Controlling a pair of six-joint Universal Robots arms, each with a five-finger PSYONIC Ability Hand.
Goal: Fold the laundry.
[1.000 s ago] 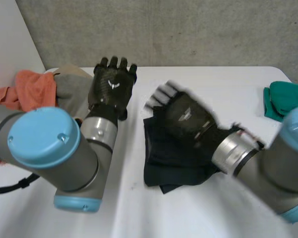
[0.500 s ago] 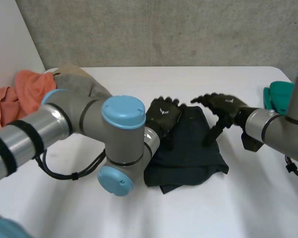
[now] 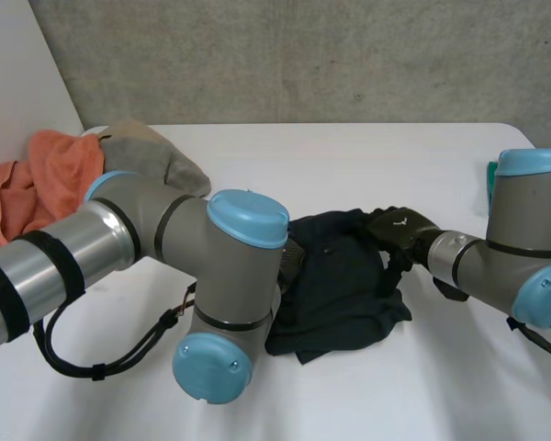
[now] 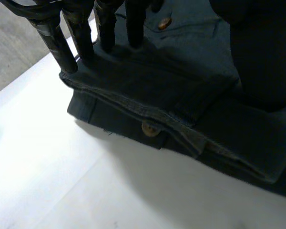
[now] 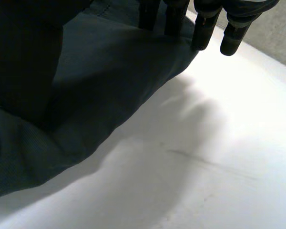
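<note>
No word, number or brand name can be read anywhere. The only sign is a small white emblem (image 3: pixel 403 219) on the back of the right hand (image 3: pixel 410 231), at the right of the counter. It is too small to make out as letters.
</note>
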